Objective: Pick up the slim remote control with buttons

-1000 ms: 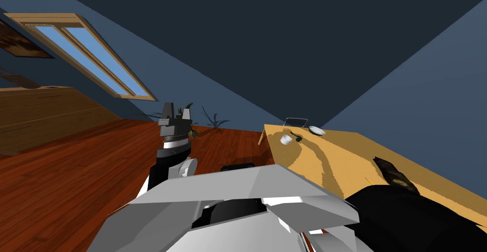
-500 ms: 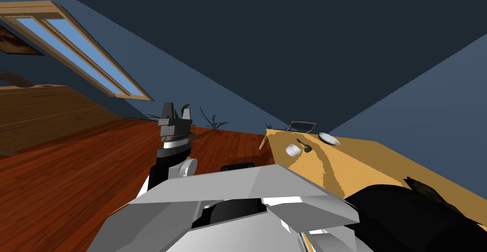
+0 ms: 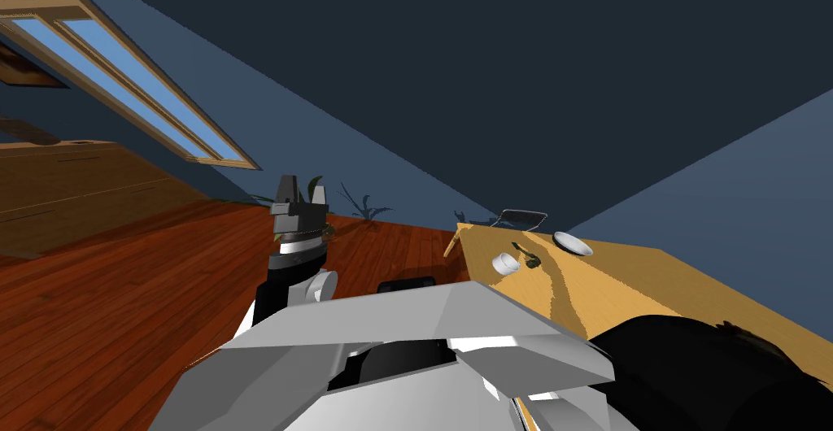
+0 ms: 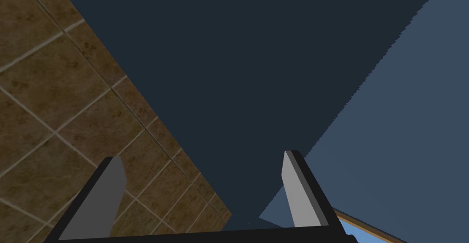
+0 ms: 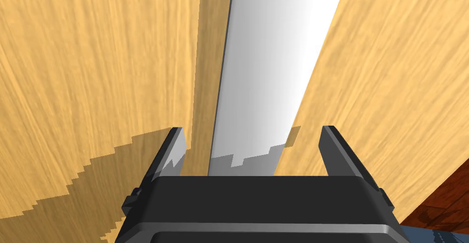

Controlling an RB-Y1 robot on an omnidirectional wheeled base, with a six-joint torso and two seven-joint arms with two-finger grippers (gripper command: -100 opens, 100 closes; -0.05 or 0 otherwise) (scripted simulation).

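Right gripper (image 5: 253,132), fingers apart and untouching, straddles the near end of the slim plain-white remote control (image 5: 275,61), flat on the light wooden desk (image 5: 91,70) near its edge, long axis running away between them; left gripper (image 4: 202,157), also spread, hangs well off.

One table (image 3: 643,288), one white remote (image 5: 270,70), one cup (image 3: 505,263), one plate (image 3: 573,244), one plant (image 3: 366,204).

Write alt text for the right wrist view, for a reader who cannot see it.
A slim, plain white remote lies on a light wooden table. The right gripper is open, its fingers flanking the remote's near end without touching it.
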